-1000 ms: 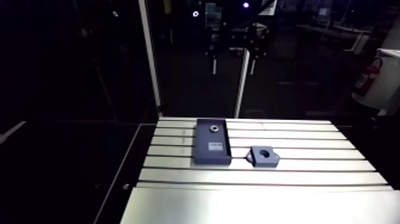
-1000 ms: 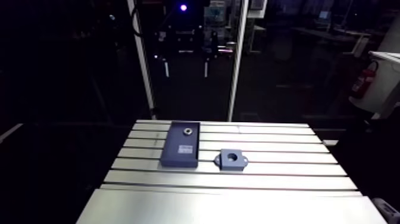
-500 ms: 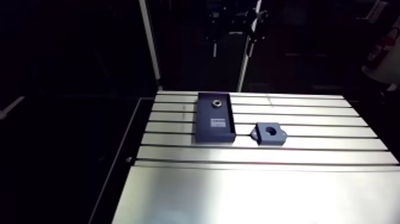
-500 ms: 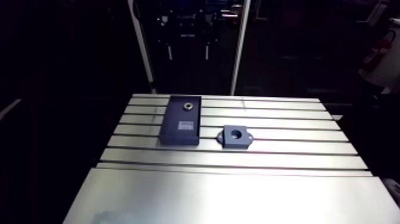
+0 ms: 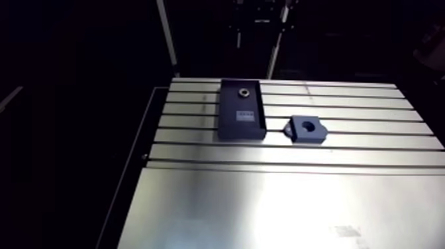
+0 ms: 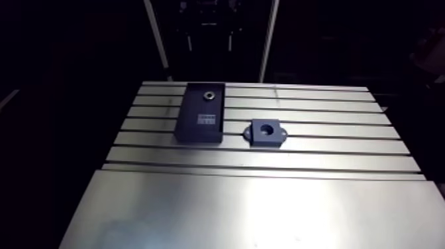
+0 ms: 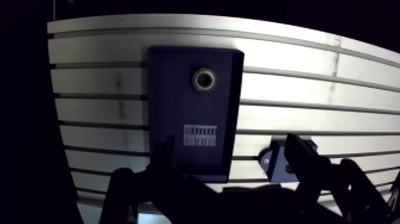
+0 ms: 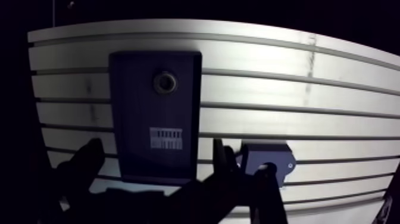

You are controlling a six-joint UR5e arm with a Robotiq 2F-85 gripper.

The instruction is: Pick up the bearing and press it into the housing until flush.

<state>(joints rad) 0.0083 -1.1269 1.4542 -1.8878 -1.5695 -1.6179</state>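
A small metal ring, the bearing [image 7: 204,79], lies at the far end of a dark rectangular tray [image 7: 172,89] with a white label. The tray rests on the slotted table [image 5: 265,212]. To the right of the tray sits the dark housing [image 5: 314,135], a block with a round bore and side lugs; it is apart from the tray. In the wrist view my gripper [image 7: 229,146] hangs above the tray's near end, open, with nothing held between its fingers [image 7: 168,156]. The bearing is ahead of the gripper. One finger partly hides the housing [image 8: 265,156]. The arm views do not show the gripper.
A smooth plate [image 6: 251,212] covers the near half of the table, with slotted rails beyond it. The table's left edge [image 5: 142,159] drops into darkness. Upright frame posts [image 6: 267,49] stand behind the far edge.
The arm view has tilted down and drawn nearer, so the table fills more of it. The tray, bearing and housing have kept their places on the table.
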